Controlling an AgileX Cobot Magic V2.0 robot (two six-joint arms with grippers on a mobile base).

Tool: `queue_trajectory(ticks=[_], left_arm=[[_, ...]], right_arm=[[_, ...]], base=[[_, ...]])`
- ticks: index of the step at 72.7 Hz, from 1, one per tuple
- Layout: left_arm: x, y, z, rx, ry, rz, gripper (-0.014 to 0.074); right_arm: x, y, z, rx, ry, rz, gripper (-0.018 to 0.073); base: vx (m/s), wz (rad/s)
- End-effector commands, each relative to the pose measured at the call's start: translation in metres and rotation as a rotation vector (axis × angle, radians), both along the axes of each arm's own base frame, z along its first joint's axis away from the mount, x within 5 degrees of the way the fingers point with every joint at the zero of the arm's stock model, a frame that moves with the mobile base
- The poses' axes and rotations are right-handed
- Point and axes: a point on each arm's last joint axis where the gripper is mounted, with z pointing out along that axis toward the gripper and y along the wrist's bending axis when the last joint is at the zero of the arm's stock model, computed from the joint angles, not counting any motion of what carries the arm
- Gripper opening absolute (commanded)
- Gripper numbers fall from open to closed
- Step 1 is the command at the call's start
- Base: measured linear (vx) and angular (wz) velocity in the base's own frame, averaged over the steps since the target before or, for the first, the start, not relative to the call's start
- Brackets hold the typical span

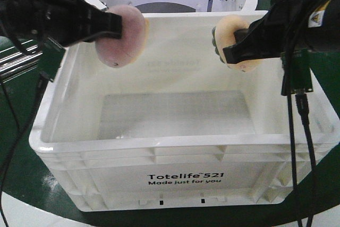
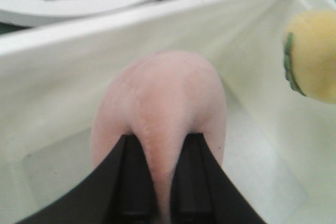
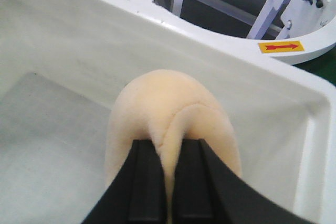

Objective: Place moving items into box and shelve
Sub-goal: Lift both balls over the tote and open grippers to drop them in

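- The left tool (image 1: 116, 26) is pinching the pink plush (image 1: 132, 38), upper left, above the box (image 1: 159, 143).
- The right tool (image 1: 231, 54) is clamping the yellow plush (image 1: 229, 29), upper right.
- Both are hanging well apart, clear of the walls.

Bright, even light fell from overhead, washing out the white box (image 1: 180, 147); its floor showed a hazy sheen and only faint shadows. Both wrist views were soft: the pink plush (image 2: 163, 103) and cream plush (image 3: 173, 108) sat slightly out of focus, and the dark tool fingers (image 2: 131, 182) lost detail.
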Motion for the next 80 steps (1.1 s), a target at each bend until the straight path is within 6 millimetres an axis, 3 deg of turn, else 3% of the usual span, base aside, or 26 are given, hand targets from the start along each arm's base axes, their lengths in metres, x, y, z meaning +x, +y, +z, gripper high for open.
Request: queue_trajectory(ticks=[1, 12, 19, 29, 37, 48, 60, 73, 80], left_arm=[[0.002, -0.004, 0.016, -0.063, -0.076, 0.010, 0.0013], [0.012, -0.009, 0.003, -0.040, -0.033, 0.009, 0.0072], [0.011, -0.013, -0.002, -0.028, -0.004, -0.006, 0.0138], [0.012, -0.014, -0.004, -0.022, 0.005, -0.011, 0.0283], [0.013, -0.014, -0.003, -0.031, -0.014, -0.004, 0.0418], [0.015, -0.014, 0.000, -0.045, -0.045, 0.007, 0.0547], [0.017, -0.013, 0.006, -0.046, -0.075, 0.013, 0.0570], [0.016, -0.006, 0.036, -0.014, -0.124, 0.047, 0.0570], [0.014, 0.006, 0.053, 0.092, -0.126, 0.114, 0.0570]], right_arm=[[0.003, 0.001, 0.015, 0.019, -0.083, 0.007, 0.0054], [0.006, 0.002, 0.006, -0.004, -0.022, -0.005, 0.0195], [0.006, 0.002, 0.005, 0.006, -0.020, -0.013, 0.0330], [0.007, 0.003, 0.007, 0.026, -0.035, -0.018, 0.0523], [0.008, 0.003, 0.008, 0.043, -0.040, -0.029, 0.0606], [0.008, 0.002, 0.009, 0.052, -0.027, -0.055, 0.0599], [0.008, -0.009, 0.028, -0.015, -0.044, -0.142, 0.0571], [0.004, -0.021, 0.068, -0.052, -0.091, -0.224, 0.0571], [0.002, -0.028, 0.074, -0.084, -0.078, -0.279, 0.0571]], base=[[0.00, 0.00], [0.00, 0.00], [0.00, 0.00], [0.00, 0.00], [0.00, 0.00], [0.00, 0.00], [0.00, 0.00], [0.00, 0.00], [0.00, 0.00]])
